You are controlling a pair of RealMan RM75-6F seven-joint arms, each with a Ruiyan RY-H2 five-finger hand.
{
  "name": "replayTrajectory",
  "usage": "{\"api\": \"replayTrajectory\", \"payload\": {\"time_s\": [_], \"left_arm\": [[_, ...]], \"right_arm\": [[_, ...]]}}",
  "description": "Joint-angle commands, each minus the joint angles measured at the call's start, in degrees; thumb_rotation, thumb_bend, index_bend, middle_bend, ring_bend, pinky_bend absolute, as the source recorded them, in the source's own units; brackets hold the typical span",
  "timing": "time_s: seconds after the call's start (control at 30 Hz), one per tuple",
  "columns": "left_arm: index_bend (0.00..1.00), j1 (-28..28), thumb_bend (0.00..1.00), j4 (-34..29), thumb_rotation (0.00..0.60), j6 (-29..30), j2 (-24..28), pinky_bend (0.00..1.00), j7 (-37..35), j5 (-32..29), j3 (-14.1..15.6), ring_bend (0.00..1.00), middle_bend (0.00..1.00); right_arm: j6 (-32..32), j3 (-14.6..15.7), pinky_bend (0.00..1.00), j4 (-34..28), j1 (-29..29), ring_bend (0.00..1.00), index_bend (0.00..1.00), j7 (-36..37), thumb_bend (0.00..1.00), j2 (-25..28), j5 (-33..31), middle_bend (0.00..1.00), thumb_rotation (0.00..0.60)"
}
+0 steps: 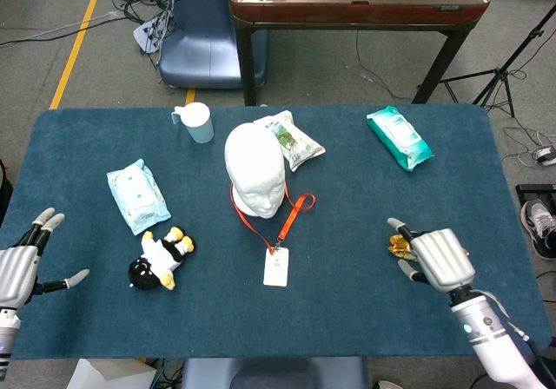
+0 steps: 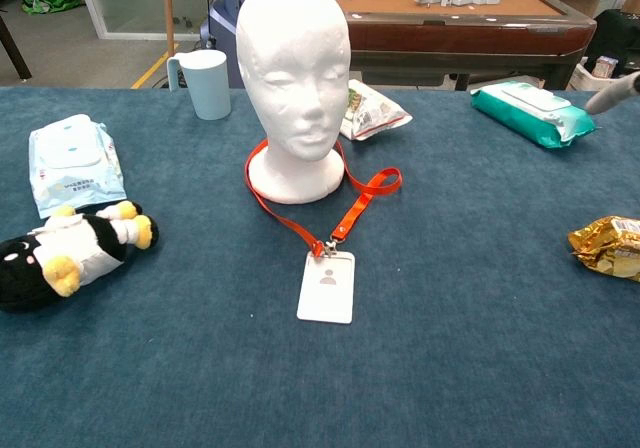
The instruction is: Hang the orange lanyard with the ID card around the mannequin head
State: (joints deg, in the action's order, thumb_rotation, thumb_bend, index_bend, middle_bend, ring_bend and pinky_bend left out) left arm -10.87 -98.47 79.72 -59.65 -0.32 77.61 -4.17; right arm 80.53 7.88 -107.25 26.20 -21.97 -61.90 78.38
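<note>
Lanyard (image 2: 300, 223) lies looped round the mannequin head (image 2: 295, 63) base on the table (image 2: 450, 368), card (image 2: 326, 286) in front. Limp, light ribbon; we'd pinch the strap. Both hands, left hand (image 1: 17, 266) and right hand (image 1: 439, 259), have fingers spread, empty.

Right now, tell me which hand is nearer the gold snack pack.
Right. The right hand hovers right beside the gold snack pack, partly covering it; the left hand is far across the table at its opposite edge.

Blue table (image 1: 347, 189): mannequin head (image 1: 254, 168), orange lanyard (image 1: 291, 218), ID card (image 1: 275, 267), cup (image 1: 196, 122), penguin (image 1: 161, 258), wipes (image 1: 399, 137).
</note>
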Motion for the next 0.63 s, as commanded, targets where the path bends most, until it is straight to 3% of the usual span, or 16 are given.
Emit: {"api": "replayTrajectory", "payload": {"time_s": [0.03,0.2,0.63], "left_arm": [[0.0,0.6,0.07,0.6,0.394,0.7,-0.7,0.39,0.2,0.0,0.1,0.19,0.04],[0.0,2.0,0.07,2.1,0.494,2.8,-2.3,0.37,0.5,1.1,0.7,0.19,0.05],[0.0,5.4,0.07,1.3,0.518,6.6,-3.7,0.36,2.3,3.2,2.1,0.19,0.05]], "right_arm": [[2.3,-1.3,0.68,2.6,-2.9,0.4,0.21,2.7,0.29,1.4,-0.4,0.45,0.6],[5.1,-3.2,0.56,5.9,-6.0,0.31,0.21,4.7,0.29,0.5,-0.7,0.4,0.6],[5.5,-5.6,0.55,8.0,-10.8,0.31,0.21,6.7,0.28,-0.1,-1.2,0.4,0.6]]}}
